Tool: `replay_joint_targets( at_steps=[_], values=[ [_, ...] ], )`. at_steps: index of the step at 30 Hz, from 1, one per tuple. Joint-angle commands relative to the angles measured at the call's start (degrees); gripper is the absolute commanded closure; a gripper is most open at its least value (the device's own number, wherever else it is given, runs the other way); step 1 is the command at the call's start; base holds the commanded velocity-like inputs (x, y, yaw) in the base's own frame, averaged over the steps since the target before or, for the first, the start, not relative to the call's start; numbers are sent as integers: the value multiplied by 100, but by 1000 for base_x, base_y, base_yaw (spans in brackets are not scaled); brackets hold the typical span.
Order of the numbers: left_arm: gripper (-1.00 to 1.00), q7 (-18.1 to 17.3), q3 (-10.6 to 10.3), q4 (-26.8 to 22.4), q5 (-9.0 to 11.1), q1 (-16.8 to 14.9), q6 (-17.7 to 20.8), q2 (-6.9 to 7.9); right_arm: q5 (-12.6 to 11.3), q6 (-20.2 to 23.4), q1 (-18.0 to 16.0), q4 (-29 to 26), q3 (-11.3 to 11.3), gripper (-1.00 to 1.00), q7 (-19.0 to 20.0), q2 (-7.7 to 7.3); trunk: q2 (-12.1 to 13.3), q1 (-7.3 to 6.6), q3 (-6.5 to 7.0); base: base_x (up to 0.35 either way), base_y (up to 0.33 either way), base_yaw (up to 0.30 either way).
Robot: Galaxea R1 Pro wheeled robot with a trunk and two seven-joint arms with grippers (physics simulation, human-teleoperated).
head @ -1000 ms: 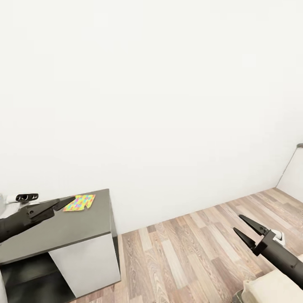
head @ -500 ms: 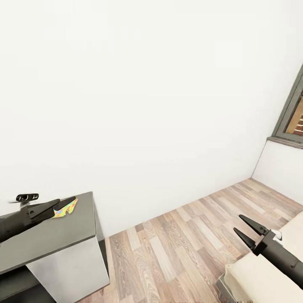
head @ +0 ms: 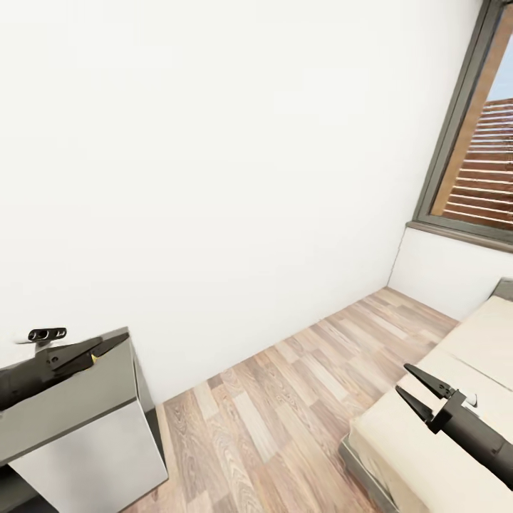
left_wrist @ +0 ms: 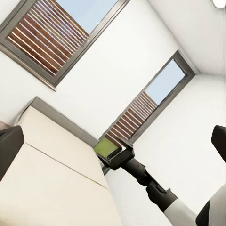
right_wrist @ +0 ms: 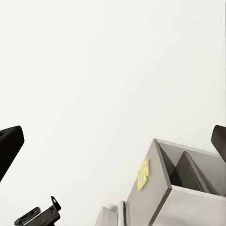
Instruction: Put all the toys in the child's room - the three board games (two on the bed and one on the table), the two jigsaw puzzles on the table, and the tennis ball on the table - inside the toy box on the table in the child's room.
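Left gripper (head: 107,347): fingers parted, held over the dark grey bench (head: 68,406).
Right gripper (head: 417,390): fingers parted above the cream bed (head: 456,399).
Floor (head: 271,420): wood planks.
Window (head: 477,142): at right.

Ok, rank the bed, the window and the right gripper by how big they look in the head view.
1. Bed, cut off by the picture's edge.
2. Window, also cut off, so its order against the bed is unsure.
3. Right gripper, smallest though nearest the camera.
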Motion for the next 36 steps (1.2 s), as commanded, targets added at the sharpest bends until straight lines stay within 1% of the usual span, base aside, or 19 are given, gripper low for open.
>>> replay_joint_targets(
  at_steps=[1,12,27,36],
  values=[
    [-100,-22,1,-9,-5,-3,61,2,39,25,-8,4,-6,-100,41,1,-14,1,-16,-199,0,-264],
    [-100,-22,-3,-68,-8,-3,61,2,39,25,-8,10,-7,-100,34,1,-14,1,-43,-200,-21,-264],
    [-100,-22,-3,-77,-5,-3,61,2,35,21,-8,10,-13,-100,31,4,-14,1,-79,-193,-148,-260],
    [-100,-22,-3,-77,-6,-3,61,2,33,14,-8,12,-18,-100,-25,9,-14,1,-88,-163,-228,-77]
  ],
)
